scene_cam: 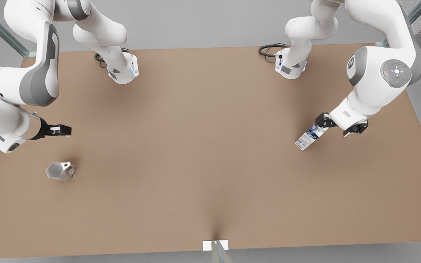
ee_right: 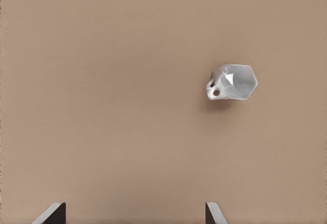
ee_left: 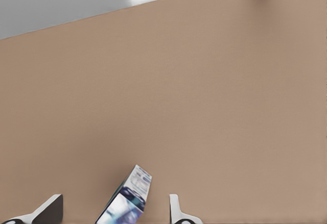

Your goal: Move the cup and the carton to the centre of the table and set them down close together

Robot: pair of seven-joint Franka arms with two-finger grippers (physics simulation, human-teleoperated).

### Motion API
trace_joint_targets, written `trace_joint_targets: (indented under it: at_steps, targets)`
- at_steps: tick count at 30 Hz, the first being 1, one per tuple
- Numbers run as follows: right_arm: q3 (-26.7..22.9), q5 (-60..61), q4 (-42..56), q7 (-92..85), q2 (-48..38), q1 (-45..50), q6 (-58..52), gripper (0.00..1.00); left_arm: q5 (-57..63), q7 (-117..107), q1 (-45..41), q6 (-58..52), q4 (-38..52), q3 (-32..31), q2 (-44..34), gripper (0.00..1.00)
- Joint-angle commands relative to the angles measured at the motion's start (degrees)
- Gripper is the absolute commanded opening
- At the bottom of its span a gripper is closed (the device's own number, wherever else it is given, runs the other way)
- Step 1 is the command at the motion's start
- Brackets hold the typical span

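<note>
One cup (scene_cam: 60, 171) and one carton (scene_cam: 308, 137) are sitting on the bench (scene_cam: 203, 146), well apart at opposite ends. The left end effector (scene_cam: 336, 126) is standing with its fingers (ee_left: 178, 215) spread around the tilted carton, not clearly touching it. The right end effector (scene_cam: 61, 130) is hovering beside the cup, fingers (ee_right: 51, 215) spread wide in the wrist view. The front view is showing a white tab (scene_cam: 215, 245).
</note>
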Motion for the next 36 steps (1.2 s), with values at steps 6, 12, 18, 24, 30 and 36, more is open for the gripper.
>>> trace_joint_targets:
  at_steps: [6, 12, 18, 24, 30, 36]
  targets:
    - [0.0, 0.1, -0.3, 0.4, 0.0, 0.0, -0.6, 1.0, 0.0, 0.1, 0.2, 0.0, 0.0, 0.0, 0.4, 1.0]
    - [-0.1, -2.6, -18.0, 0.0, 0.0, -2.3, 12.2, 1.0, 0.0, 0.2, -0.4, -1.0, -1.7, -0.2, 0.5, 1.0]
    - [0.0, -4.0, -20.2, -10.1, 5.6, -19.5, 28.7, 1.0, 0.0, 0.2, -0.4, -1.1, -1.8, -0.2, 0.5, 1.0]
    - [0.0, -1.5, -14.1, -17.2, 17.1, -23.1, 35.9, 1.0, 0.0, 0.1, -0.4, -1.5, -1.8, -0.2, 0.5, 1.0]
    - [0.0, 1.1, -12.6, -20.8, 21.3, -24.3, 36.1, 1.0, 0.0, 0.1, -0.4, -1.6, -1.8, -0.2, 0.6, 1.0]
    - [0.0, 1.4, -12.8, -19.9, 24.0, -24.4, 43.0, 1.0, 0.1, 0.1, -0.4, -2.9, -1.8, -0.2, 0.8, 1.0]
